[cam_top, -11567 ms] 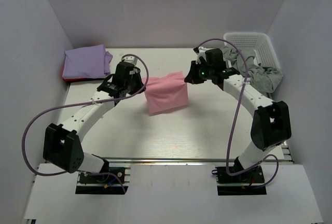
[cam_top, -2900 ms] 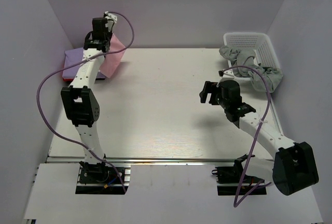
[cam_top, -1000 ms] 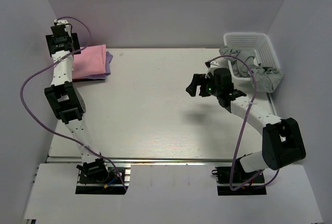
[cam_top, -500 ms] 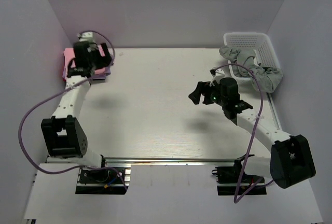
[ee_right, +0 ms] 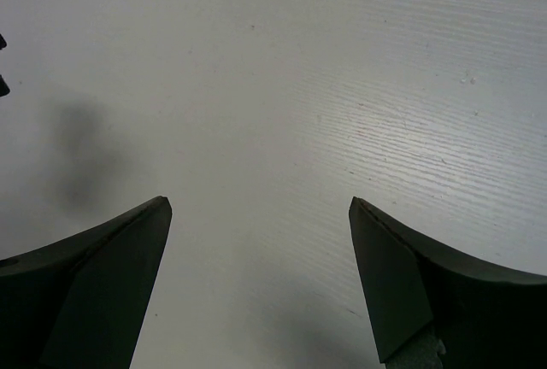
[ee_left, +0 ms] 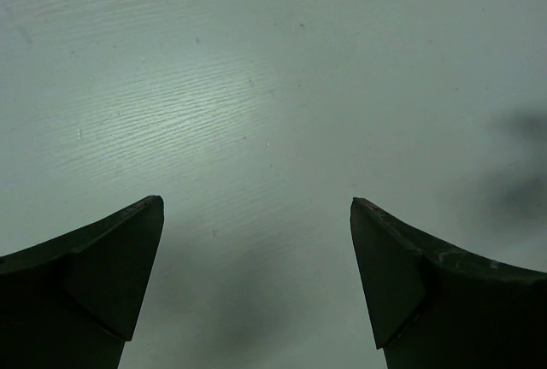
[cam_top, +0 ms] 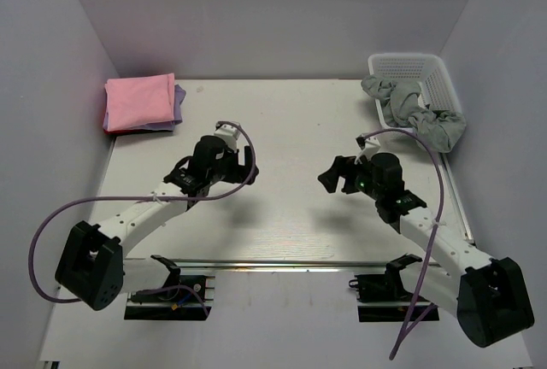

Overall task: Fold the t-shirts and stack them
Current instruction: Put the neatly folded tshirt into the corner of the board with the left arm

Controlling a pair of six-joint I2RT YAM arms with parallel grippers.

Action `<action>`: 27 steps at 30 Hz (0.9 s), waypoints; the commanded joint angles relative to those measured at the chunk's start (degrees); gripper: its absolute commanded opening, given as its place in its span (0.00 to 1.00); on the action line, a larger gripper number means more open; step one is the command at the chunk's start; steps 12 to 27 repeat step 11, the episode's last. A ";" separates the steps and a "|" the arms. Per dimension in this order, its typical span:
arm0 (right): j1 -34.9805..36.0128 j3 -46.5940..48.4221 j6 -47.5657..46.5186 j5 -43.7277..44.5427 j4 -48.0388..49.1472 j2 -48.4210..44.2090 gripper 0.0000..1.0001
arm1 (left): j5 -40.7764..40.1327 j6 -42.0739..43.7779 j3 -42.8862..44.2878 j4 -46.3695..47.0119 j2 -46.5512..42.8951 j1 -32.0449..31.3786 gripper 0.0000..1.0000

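Note:
A folded pink t-shirt (cam_top: 139,101) lies on top of a folded lavender one (cam_top: 177,104) at the table's far left corner; a thin red edge (cam_top: 128,131) shows beneath them. My left gripper (cam_top: 242,165) hovers over the bare table left of centre, open and empty; in the left wrist view (ee_left: 256,211) only tabletop lies between its fingers. My right gripper (cam_top: 334,175) hovers right of centre, open too, with nothing but table between its fingers in the right wrist view (ee_right: 259,207).
A white plastic basket (cam_top: 419,79) stands at the far right corner, with grey cloth (cam_top: 419,117) spilling over its near rim. White walls close in the table on the left, back and right.
My left arm has let go of the pink t-shirt on the stack and swung back toward the table's middle. My right arm has drawn back a little toward its base.

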 commanded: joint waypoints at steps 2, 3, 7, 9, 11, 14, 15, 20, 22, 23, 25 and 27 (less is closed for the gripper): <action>-0.09 -3.03 1.86 2.13 2.71 -4.54 0.90 | -4.20 -0.92 -0.35 2.45 -3.17 -2.73 1.00; -0.18 -3.40 1.96 2.48 3.59 -5.08 0.90 | -4.20 -0.91 -1.22 3.32 -3.17 -2.74 1.00; -0.26 -5.15 2.14 2.40 6.22 -8.59 0.90 | -1.65 -0.91 -4.30 7.46 -5.27 -4.58 1.00; -0.18 -5.60 1.79 1.61 6.58 -9.04 0.90 | -3.57 -0.30 -4.30 7.46 -5.80 -5.28 1.00; -0.18 -5.33 1.78 1.52 6.41 -8.69 0.90 | -3.59 0.57 -4.30 7.46 -5.80 -5.29 1.00; -0.18 -5.33 1.78 1.52 6.41 -8.69 0.90 | -3.59 0.57 -4.30 7.46 -5.80 -5.29 1.00; -0.18 -5.33 1.78 1.52 6.41 -8.69 0.90 | -3.59 0.57 -4.30 7.46 -5.80 -5.29 1.00; -0.18 -5.33 1.78 1.52 6.41 -8.69 0.90 | -3.59 0.57 -4.30 7.46 -5.80 -5.29 1.00; -0.18 -5.33 1.78 1.52 6.41 -8.69 0.90 | -3.59 0.57 -4.30 7.46 -5.80 -5.29 1.00; -0.18 -5.33 1.78 1.52 6.41 -8.69 0.90 | -3.59 0.57 -4.30 7.46 -5.80 -5.29 1.00; -0.18 -5.33 1.78 1.52 6.41 -8.69 0.90 | -3.59 0.57 -4.30 7.46 -5.80 -5.29 1.00; -0.18 -5.33 1.78 1.52 6.41 -8.69 0.90 | -3.59 0.57 -4.30 7.46 -5.80 -5.29 1.00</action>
